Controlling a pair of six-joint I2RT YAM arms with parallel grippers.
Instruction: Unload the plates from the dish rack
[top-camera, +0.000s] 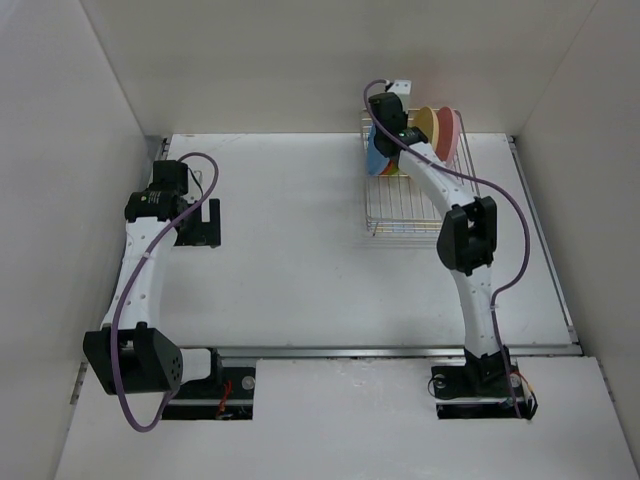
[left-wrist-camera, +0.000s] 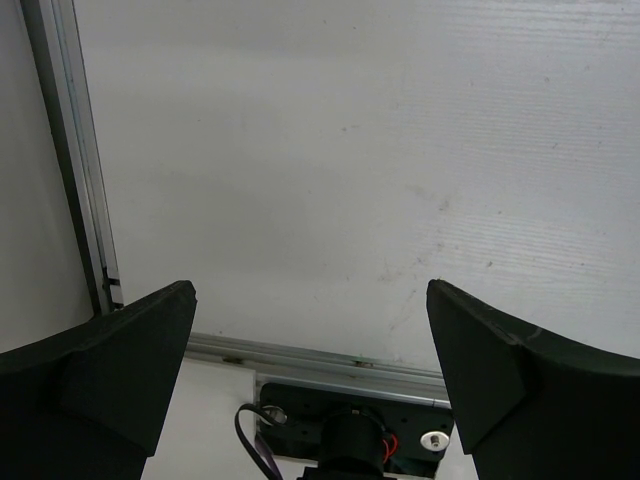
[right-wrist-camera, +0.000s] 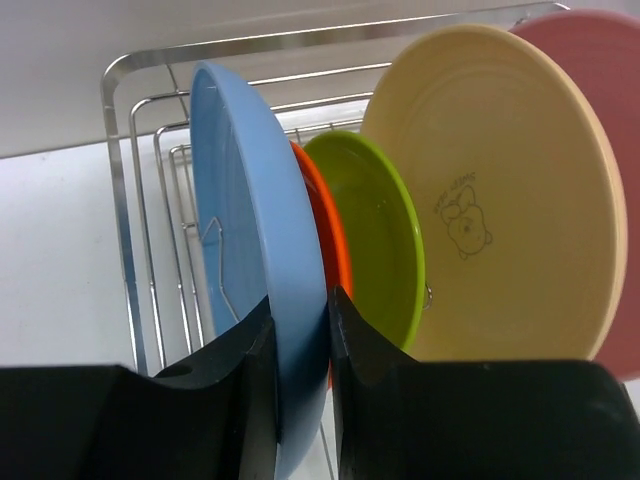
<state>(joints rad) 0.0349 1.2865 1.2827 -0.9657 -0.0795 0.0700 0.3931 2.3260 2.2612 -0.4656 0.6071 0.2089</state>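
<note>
Where the right gripper (right-wrist-camera: 300, 330) reaches into the dish rack (right-wrist-camera: 118, 180) at the far right of the table (top-camera: 300, 270), we see its two fingers closed narrowly on the rim of the blue plate (right-wrist-camera: 245, 190), one finger against each face. The blue plate stands on edge at the left end of the row. To its right stand the orange plate (right-wrist-camera: 328, 240), the lime green plate (right-wrist-camera: 375, 240), the pale yellow plate (right-wrist-camera: 500, 190) and the pink plate (right-wrist-camera: 612, 100), all in the rack. We find the left gripper (left-wrist-camera: 310, 340) over bare table at the far left, jaws fully apart, holding nothing.
</note>
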